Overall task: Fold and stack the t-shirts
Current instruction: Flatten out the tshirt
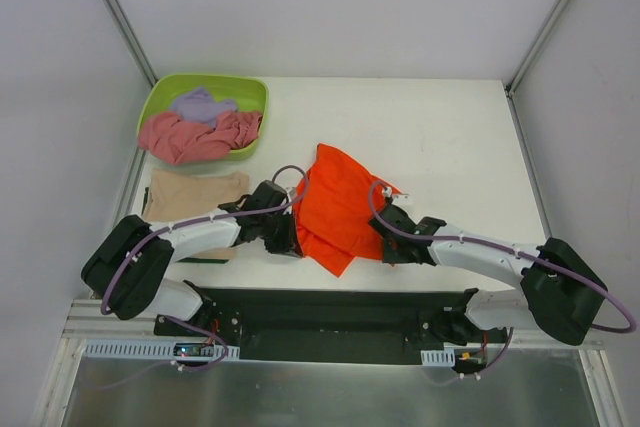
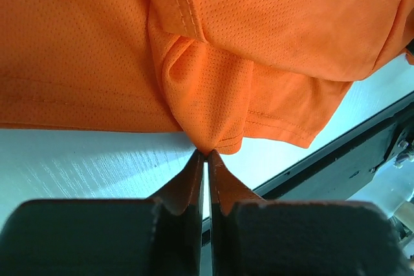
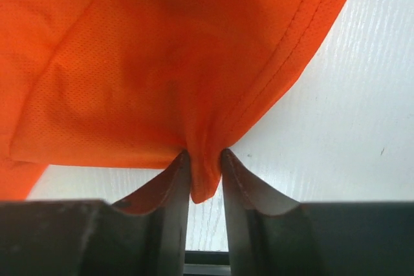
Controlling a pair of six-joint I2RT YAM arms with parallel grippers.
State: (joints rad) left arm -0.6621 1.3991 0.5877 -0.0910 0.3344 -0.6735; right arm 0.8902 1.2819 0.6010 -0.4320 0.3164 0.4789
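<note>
The bright orange t-shirt (image 1: 338, 202) lies bunched on the middle of the white table, held at its left side. My left gripper (image 1: 293, 232) is shut on a gathered edge of the orange shirt (image 2: 207, 95) at its left side. My right gripper (image 1: 381, 239) is closing on a fold of the orange shirt (image 3: 162, 63) at its right side. The tan t-shirt (image 1: 195, 194) lies folded flat on the table partly beneath the left arm. The dusty pink t-shirt (image 1: 195, 137) and the pale lavender t-shirt (image 1: 200, 104) lie crumpled in the lime-green tub (image 1: 255, 92).
The lime-green tub stands at the table's far left corner. A black base rail (image 1: 330, 312) runs along the near edge below the shirt, and it also shows in the left wrist view (image 2: 349, 153). Metal frame posts (image 1: 120, 17) rise at both back corners.
</note>
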